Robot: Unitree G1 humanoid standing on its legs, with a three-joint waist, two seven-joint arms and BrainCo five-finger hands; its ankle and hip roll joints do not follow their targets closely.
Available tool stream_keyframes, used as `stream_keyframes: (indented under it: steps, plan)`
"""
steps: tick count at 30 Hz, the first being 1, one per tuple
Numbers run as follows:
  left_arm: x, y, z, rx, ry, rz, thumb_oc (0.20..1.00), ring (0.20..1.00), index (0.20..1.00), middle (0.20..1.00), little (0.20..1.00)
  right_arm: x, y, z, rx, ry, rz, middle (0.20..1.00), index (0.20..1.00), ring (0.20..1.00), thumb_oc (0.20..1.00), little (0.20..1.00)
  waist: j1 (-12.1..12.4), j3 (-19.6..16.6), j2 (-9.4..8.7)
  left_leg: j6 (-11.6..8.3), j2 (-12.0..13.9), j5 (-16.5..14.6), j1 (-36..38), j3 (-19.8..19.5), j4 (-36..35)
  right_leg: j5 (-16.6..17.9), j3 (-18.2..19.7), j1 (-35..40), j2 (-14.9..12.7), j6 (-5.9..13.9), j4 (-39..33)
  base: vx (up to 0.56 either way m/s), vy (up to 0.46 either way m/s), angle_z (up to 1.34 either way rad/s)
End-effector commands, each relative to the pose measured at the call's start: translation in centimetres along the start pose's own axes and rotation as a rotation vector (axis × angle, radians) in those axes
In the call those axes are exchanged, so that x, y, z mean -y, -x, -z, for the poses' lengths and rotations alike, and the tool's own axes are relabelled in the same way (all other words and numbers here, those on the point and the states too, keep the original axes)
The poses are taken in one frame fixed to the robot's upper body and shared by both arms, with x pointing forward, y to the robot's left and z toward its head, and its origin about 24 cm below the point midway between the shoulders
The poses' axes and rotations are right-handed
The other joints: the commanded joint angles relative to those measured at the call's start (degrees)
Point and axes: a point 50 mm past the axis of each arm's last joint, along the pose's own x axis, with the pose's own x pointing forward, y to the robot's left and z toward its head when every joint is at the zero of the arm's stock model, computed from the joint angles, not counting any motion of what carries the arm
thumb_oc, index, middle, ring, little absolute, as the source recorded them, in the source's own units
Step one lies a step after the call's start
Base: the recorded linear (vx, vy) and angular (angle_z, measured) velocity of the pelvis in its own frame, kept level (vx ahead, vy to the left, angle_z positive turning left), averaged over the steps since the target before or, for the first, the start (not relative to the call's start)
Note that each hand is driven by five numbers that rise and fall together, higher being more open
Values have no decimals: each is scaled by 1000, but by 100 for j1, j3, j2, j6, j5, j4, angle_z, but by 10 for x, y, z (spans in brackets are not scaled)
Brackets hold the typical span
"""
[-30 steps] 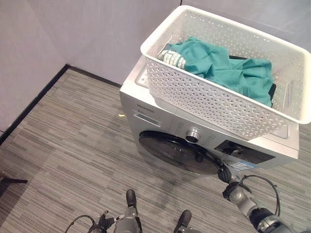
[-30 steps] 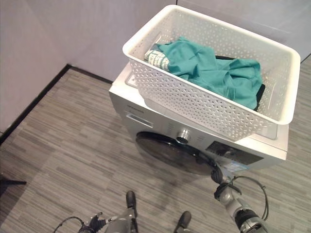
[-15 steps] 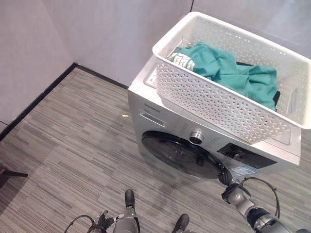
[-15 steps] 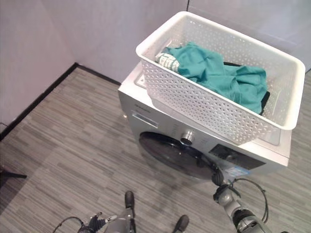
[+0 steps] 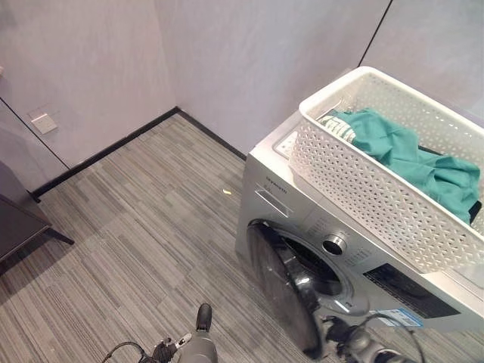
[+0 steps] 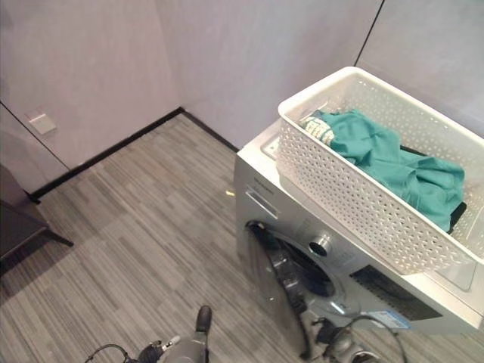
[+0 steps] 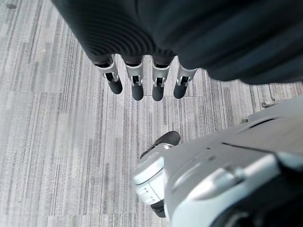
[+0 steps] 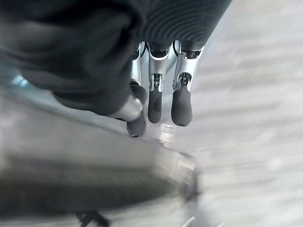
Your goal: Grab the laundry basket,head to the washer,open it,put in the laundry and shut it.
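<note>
While its door (image 5: 283, 291) hangs open, washer (image 5: 355, 283) under laundry basket (image 5: 378, 204)

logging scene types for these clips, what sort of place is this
Probably a bare laundry corner or a mock-up test room: a front-loading washing machine with its door swung open stands on grey striped flooring, a white laundry basket of green clothes on top, and plain grey walls around.

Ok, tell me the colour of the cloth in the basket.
Teal green cloth, clearest in the right eye view.

Bare laundry corner: washer (image 5: 355, 265), laundry basket (image 5: 378, 197), striped grey floor (image 5: 136, 227).
</note>
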Motion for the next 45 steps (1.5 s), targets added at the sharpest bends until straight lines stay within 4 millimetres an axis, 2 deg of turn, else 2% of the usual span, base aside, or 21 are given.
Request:
stream_keyframes:
  steps: [1,5,6,8,9,12,15,19,23,27,28,29,30,31,32,38,40,41,43,44,45]
  plan:
    - [-11,0,11,-16,-91,4,1000,1000,1000,1000,1000,-5,0,-109,370,-11,-5,200,200,200,200,200,-102,266,-132,121,-75,-65,165,-306,59,-549,2901,-719,520,-243,1184,-113,9,73]
    - [-6,0,6,-15,-50,-9,1000,1000,1000,1000,1000,4,-1,-109,363,-12,54,200,200,200,200,200,28,407,-34,81,-152,68,-136,-601,302,-619,3004,-448,713,-523,833,-190,-135,137]
    - [-3,-1,0,-9,-16,-24,1000,1000,1000,1000,1000,19,0,-111,371,-40,138,200,200,200,200,200,45,527,163,-202,21,483,-594,-717,395,-603,2726,-378,925,-601,558,-366,-133,123]
    - [-1,-2,-5,-8,-7,-25,1000,1000,1000,1000,1000,36,1,-106,350,-54,197,200,200,200,200,200,-160,519,294,-168,292,631,-747,235,375,-510,2301,-491,846,-563,482,-354,-45,167]
    - [-1,-2,-5,-16,4,-21,1000,1000,1000,1000,1000,48,2,-101,332,-69,238,200,200,200,200,200,-298,486,304,-197,455,495,-633,789,428,-520,2149,-531,743,-516,502,-183,41,198]
    - [9,2,12,-74,-8,0,1000,1000,1000,1000,1000,54,1,-94,302,-65,262,200,200,200,200,200,-259,340,317,-156,507,40,-322,349,764,-466,1985,-431,543,-509,451,-42,31,125]
    - [12,3,13,-77,-63,29,1000,1000,1000,1000,1000,59,1,-75,247,-119,288,200,200,200,200,200,-374,100,406,-249,606,225,-128,819,386,-457,1572,-321,437,-482,383,39,104,37]
    - [13,4,17,-61,-151,38,1000,1000,1000,1000,1000,63,2,-55,187,-154,310,200,200,200,200,200,-365,-102,469,-165,396,154,19,886,210,-461,1387,-114,285,-427,385,163,145,69]
    - [5,2,-8,112,-324,21,1000,1000,1000,1000,1000,73,4,-53,181,-168,357,200,200,200,200,200,-314,-179,536,-48,94,-173,69,964,384,-318,1439,13,-53,-258,230,110,153,-8]
    - [-8,17,-79,511,-308,44,1000,1000,1000,1000,1000,109,13,-65,219,-159,468,200,200,200,200,200,-282,8,737,33,-129,-268,-103,1020,411,-110,1523,-189,-236,-105,117,-26,108,-10]
    - [-10,18,-79,510,-308,46,1000,1000,1000,1000,1000,110,13,-66,220,-160,469,200,200,200,200,200,-270,10,734,37,-127,-270,-109,1025,413,-102,1530,-198,-237,-102,118,-67,109,-4]
    - [-27,37,-113,689,-309,49,1000,1000,1000,1000,1000,126,18,-75,243,-149,526,225,225,225,225,225,-283,107,867,50,-173,-270,-206,1043,415,-17,1584,-314,-296,-61,78,-47,111,-6]
    - [-35,48,-128,774,-323,36,1000,1000,1000,1000,1000,134,21,-79,255,-151,554,442,442,442,442,442,-311,148,941,55,-204,-269,-240,1050,385,15,1614,-360,-331,-37,48,-47,112,-8]
    - [-39,49,-128,773,-323,36,1000,1000,1000,1000,1000,134,21,-81,258,-153,554,790,790,790,790,790,-301,157,929,61,-204,-267,-244,1057,380,25,1622,-371,-332,-33,47,-31,127,-16]
    - [-50,63,-150,881,-382,15,1000,1000,1000,1000,1000,143,26,-91,286,-136,598,1000,1000,1000,1000,1000,-391,217,1051,74,-255,-271,-275,1087,322,67,1704,-466,-389,6,23,-15,142,-22]
    - [-62,73,-186,945,-353,7,1000,1000,1000,1000,1000,131,25,-104,357,-132,560,1000,1000,1000,1000,1000,-607,175,1071,245,-437,-413,-8,1357,83,72,1918,-731,-663,111,469,86,130,-29]
    - [-64,68,-194,929,-317,-22,1000,1000,1000,1000,1000,115,23,-113,410,-124,517,1000,1000,1000,1000,1000,-704,254,1047,281,-282,-559,224,1800,107,159,1592,-1006,-776,137,934,0,105,-66]
    - [-70,52,-186,837,-224,-69,1000,1000,1000,1000,1000,95,22,-120,461,-116,471,1000,1000,1000,1000,1000,-747,355,925,262,-62,-626,515,2444,151,389,638,-1215,-918,121,1220,-56,100,-152]
    - [-75,21,-163,614,-132,-168,1000,1000,1000,1000,1000,66,25,-113,526,-89,400,1000,1000,1000,1000,1000,-1108,445,594,290,107,-811,913,3242,307,515,-254,-1461,-926,-14,1540,2,67,-242]
    - [-72,21,-164,614,-129,-168,1000,1000,1000,1000,1000,66,25,-111,523,-85,399,1000,1000,1000,1000,1000,-1100,440,602,285,111,-822,922,3263,324,501,-230,-1466,-929,-20,1552,45,-52,-211]
    - [-72,10,-157,521,-132,-183,1000,1000,1000,1000,1000,57,26,-95,507,-85,375,1000,1000,1000,1000,1000,-1381,438,499,256,183,-864,985,3345,431,425,70,-1562,-762,-46,1434,8,-64,-139]
